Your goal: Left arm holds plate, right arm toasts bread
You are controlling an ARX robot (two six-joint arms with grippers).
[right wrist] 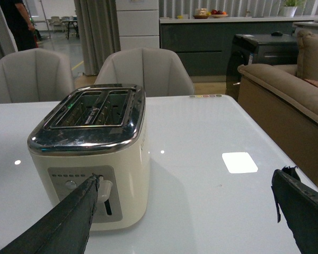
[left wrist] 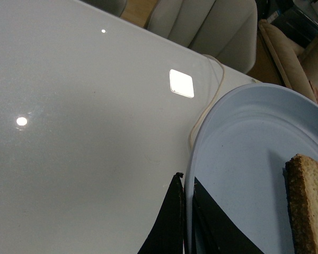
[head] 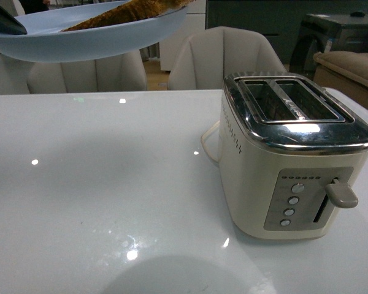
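The pale-blue plate (head: 92,37) hangs high above the table at the far left in the front view, with the brown bread (head: 132,12) lying on it. My left gripper (left wrist: 185,185) is shut on the plate's rim (left wrist: 186,174), one black finger on each face; the bread (left wrist: 310,201) lies near the plate's other side. In the front view only a dark tip of the left gripper (head: 3,21) shows. My right gripper (right wrist: 186,180) is open and empty, high over the table beside the cream toaster (right wrist: 90,159), one finger (right wrist: 69,222) in front of its lever (right wrist: 103,189) in the right wrist view.
The toaster (head: 288,153) stands at the right of the white glossy table (head: 98,184), with two empty slots and its lever (head: 342,193) up. Its cord (head: 207,141) trails behind it. Pale chairs (head: 224,58) stand along the far edge. A sofa (right wrist: 286,90) lies off the table's right side.
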